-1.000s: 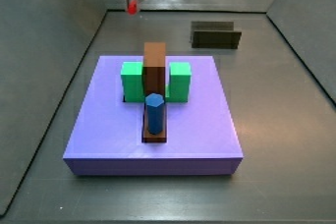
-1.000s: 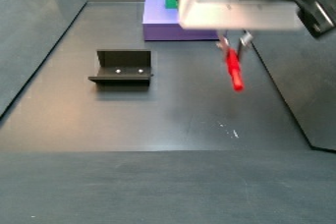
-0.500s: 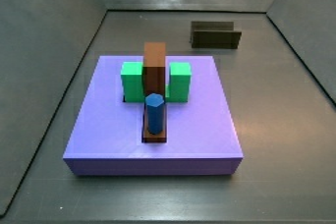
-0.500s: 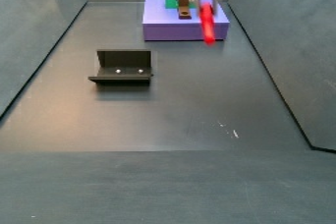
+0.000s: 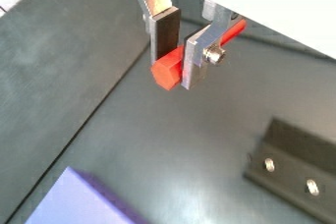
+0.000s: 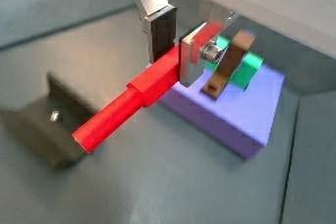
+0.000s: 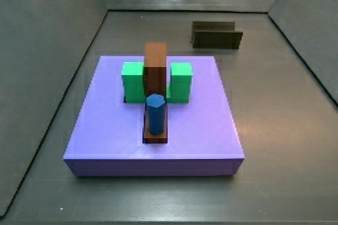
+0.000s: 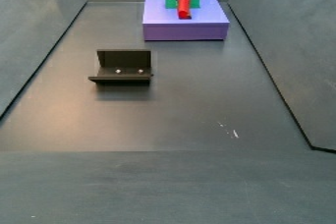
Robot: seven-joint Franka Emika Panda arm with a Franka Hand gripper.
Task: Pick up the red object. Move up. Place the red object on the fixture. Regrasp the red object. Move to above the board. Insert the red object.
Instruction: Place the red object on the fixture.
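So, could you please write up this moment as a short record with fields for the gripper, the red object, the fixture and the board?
gripper: shut on the red object, raised off the floor; out of frame in both side views
red object: clamped near one end between the fingers, the long end sticking out free
fixture: on the floor, nothing in it, apart from the board
board: carries green blocks, a brown block and a blue peg
task stage: red object lifted, not yet on the fixture
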